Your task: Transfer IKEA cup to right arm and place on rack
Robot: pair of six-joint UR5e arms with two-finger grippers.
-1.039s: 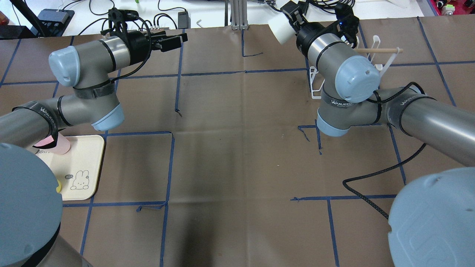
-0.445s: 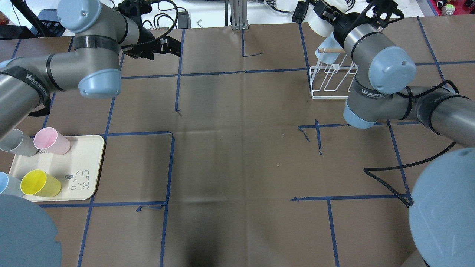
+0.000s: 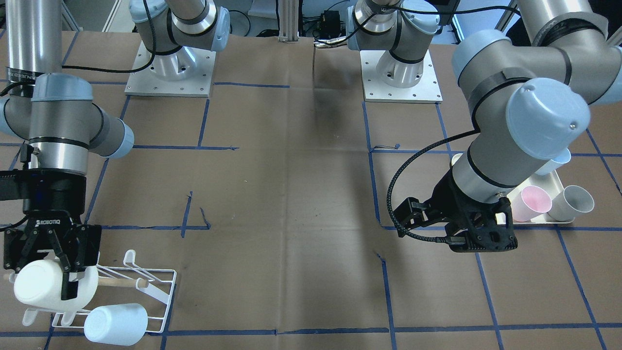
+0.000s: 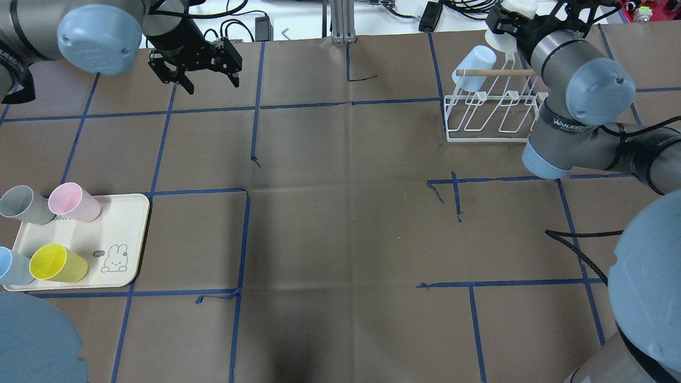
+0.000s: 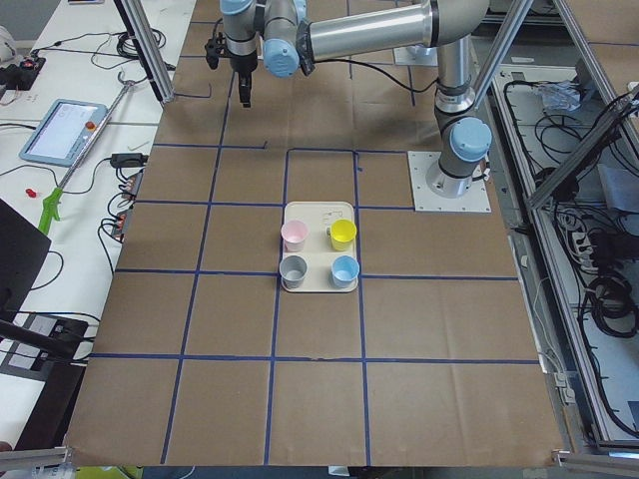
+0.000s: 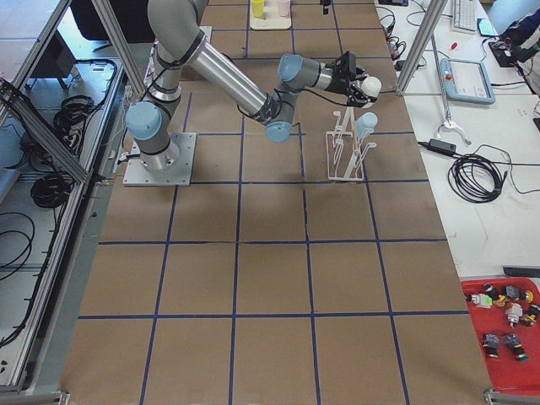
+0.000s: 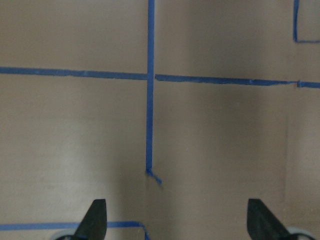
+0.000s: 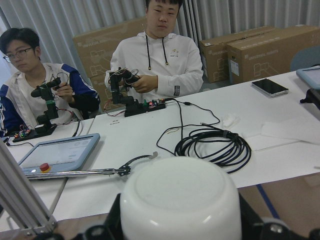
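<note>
your right end effector [image 3: 58, 283] is clamped on the white cup [image 3: 36, 290] over the rack's [image 3: 163, 291] end, left end effector [image 4: 210, 84] spread apart and empty, cup looks like light, slick plastic so hold it mid-wall

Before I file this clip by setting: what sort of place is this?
Probably a robotics lab recording teleoperation: right arm and left arm bolted to a tape-gridded table, people at a bench holding small controller arms, a pendant nearby.
</note>
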